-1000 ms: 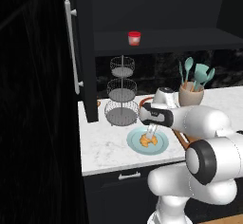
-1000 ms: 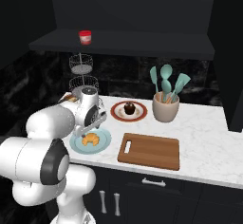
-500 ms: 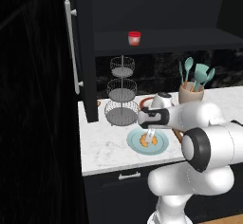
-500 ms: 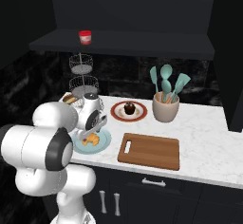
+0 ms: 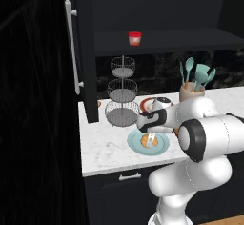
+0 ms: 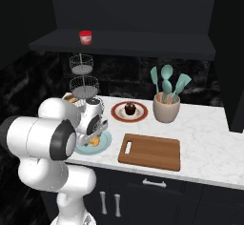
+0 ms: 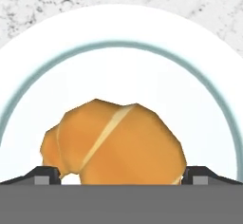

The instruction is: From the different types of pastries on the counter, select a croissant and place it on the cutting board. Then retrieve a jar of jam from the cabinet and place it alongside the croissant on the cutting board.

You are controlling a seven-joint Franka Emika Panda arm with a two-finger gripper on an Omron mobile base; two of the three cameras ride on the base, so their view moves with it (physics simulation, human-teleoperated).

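Left base view, left to right: cabinet [image 5: 86,52] door stands open; jar of jam [image 5: 135,38] sits on its dark shelf, untouched. Below, a three-tier wire basket stand [image 5: 122,95] on the counter [image 5: 102,148]. Just right of it, a light-blue plate [image 5: 162,146] carries the croissant [image 5: 144,140]; the gripper [image 5: 150,139] hangs directly over the pastry, fingers pointing down.

Right base view, left to right: the croissant [image 6: 94,142] lies on the plate [image 6: 106,139] under the hand; the chocolate pastry [image 6: 129,108] sits on its own red-rimmed plate further back; the cutting board [image 6: 150,151] lies well apart to the right, bare; utensil crock [image 6: 166,107] behind it.

Hand view: the croissant [image 7: 114,144] sits between the two fingertips [image 7: 43,176], one tip at each end of its body. Fingers are apart, straddling it; no visible squeeze, and contact cannot be confirmed.

Handling judgement: light, soft, flaky, so it will likely dent under a hard pinch. The rounded, glazed crust may slip. Best hold looks to be across the thick middle hump, low on the body, not on the thin tapering horns. Close gently. Risk: the plate is smooth, so the pastry could slide rather than seat.
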